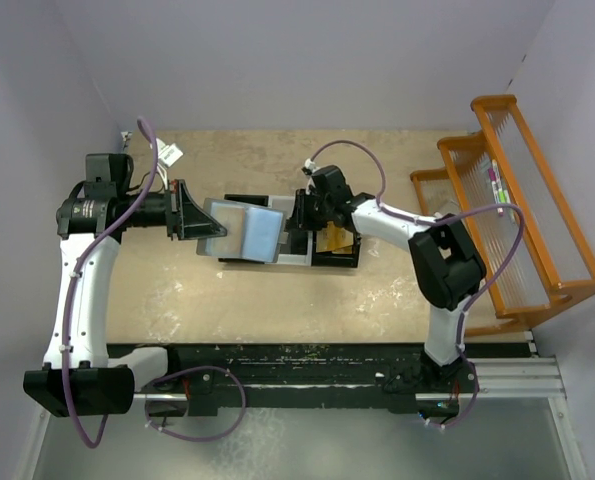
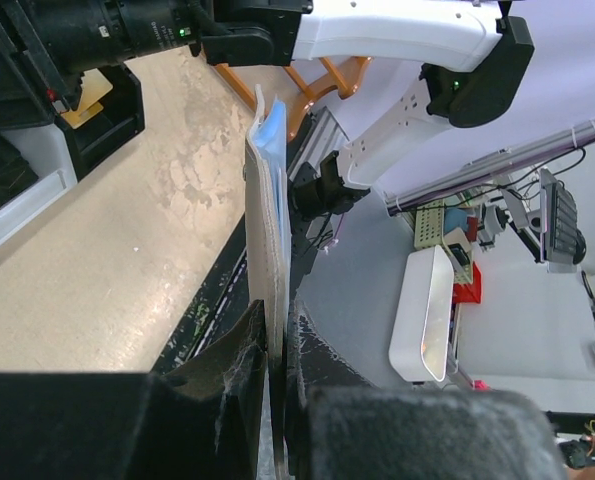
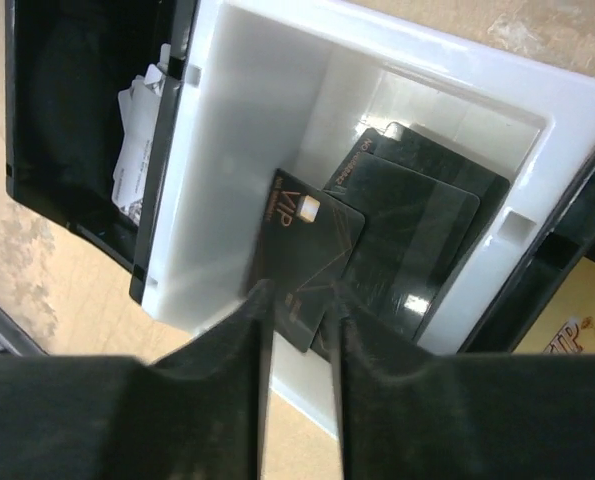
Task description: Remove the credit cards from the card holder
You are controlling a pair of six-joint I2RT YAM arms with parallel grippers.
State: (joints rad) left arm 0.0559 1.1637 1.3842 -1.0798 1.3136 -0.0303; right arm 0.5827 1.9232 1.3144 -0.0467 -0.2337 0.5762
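Note:
The grey-blue card holder (image 1: 245, 231) hangs open above the table, with my left gripper (image 1: 189, 214) shut on its left edge. Seen from the left wrist it stands edge-on (image 2: 267, 200), pinched between the jaws (image 2: 277, 350). My right gripper (image 3: 302, 295) is open over the white middle compartment of the tray (image 3: 227, 150). Just past its tips a black VIP credit card (image 3: 312, 240) leans loose in that compartment. Other black cards (image 3: 427, 230) lie flat beside it. White cards (image 3: 137, 150) sit in the black compartment to the left, and an orange-gold card (image 3: 577, 335) shows at the lower right.
The black-and-white three-compartment tray (image 1: 337, 262) lies mid-table under the right gripper (image 1: 305, 214). An orange wire rack (image 1: 537, 200) stands against the right wall. The tan table top ends at a black rail near the arm bases.

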